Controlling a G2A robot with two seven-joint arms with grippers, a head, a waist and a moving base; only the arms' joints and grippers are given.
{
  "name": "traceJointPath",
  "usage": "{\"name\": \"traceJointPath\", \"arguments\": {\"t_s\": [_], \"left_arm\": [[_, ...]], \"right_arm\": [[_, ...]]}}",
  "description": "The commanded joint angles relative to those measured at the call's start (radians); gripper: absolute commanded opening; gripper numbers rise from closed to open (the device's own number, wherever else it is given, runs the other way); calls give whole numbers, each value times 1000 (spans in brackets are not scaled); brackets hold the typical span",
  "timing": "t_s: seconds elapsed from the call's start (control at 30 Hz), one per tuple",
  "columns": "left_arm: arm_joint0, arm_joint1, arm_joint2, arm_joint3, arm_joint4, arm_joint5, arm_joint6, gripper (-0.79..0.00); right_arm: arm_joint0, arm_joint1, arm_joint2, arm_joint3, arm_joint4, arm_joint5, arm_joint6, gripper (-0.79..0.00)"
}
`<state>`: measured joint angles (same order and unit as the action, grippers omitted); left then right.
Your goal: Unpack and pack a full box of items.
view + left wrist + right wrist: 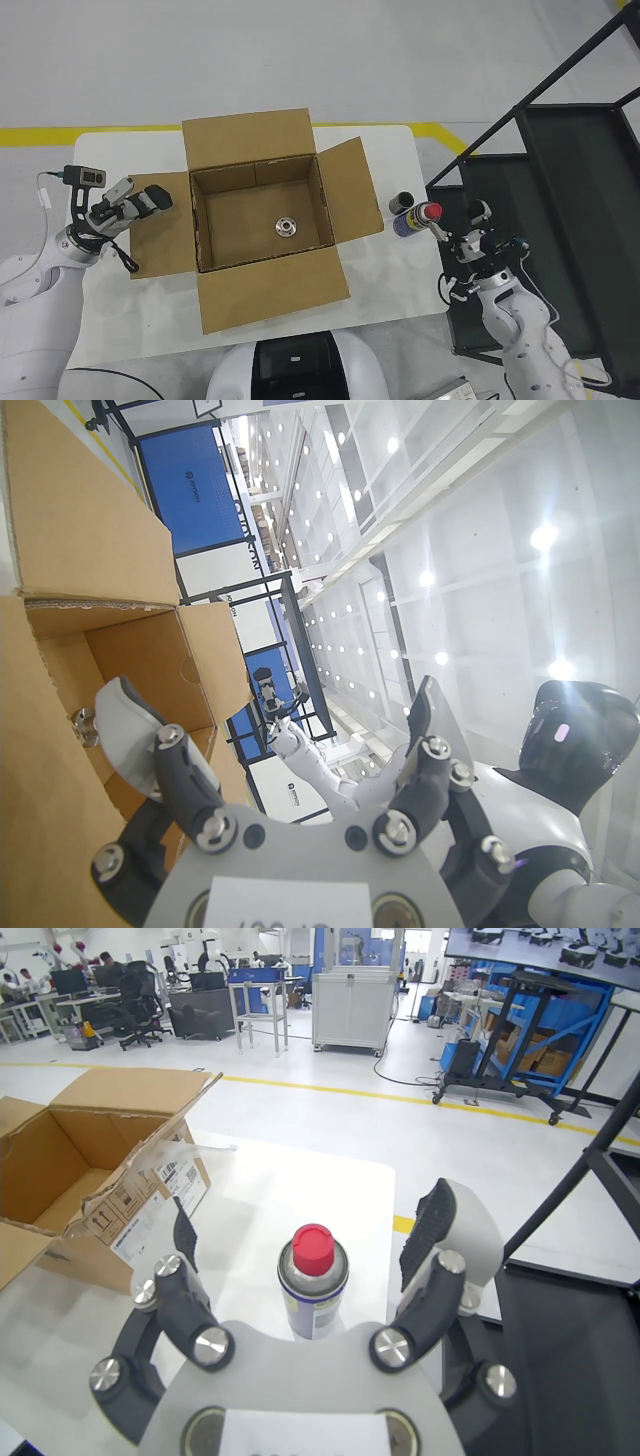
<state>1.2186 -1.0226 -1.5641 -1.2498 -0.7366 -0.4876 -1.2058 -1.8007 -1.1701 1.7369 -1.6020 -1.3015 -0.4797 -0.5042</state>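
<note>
Box (262, 215) sitting open at table (392, 290) centre, flaps splayed. Small metal ring (285, 227) lying on box floor. L gripper (270, 700) hovering at box's 9 o'clock, over side flap; fingers apart, holding nothing. Red-capped spray can (312, 1283) standing upright at box's 3 o'clock, w/ darker can (401, 202) just beside it. R gripper (310, 1208) sitting at spray can's 4 o'clock; fingers apart, not touching it.

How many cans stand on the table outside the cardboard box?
2. The red-capped can stands on the table at the right side of the box. The dark-topped can stands close beside it, nearer the box.
</note>
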Motion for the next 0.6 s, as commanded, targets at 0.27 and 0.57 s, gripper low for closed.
{"name": "traceJointPath", "arguments": {"t_s": [0.27,0.57], "left_arm": [[0,0,0,0,0,0,0,0],[0,0,0,0,0,0,0,0]], "right_arm": [[149,-13,-115,289,-125,104,-166,0],[226,-18,-172,417,-173,136,-179,0]]}}
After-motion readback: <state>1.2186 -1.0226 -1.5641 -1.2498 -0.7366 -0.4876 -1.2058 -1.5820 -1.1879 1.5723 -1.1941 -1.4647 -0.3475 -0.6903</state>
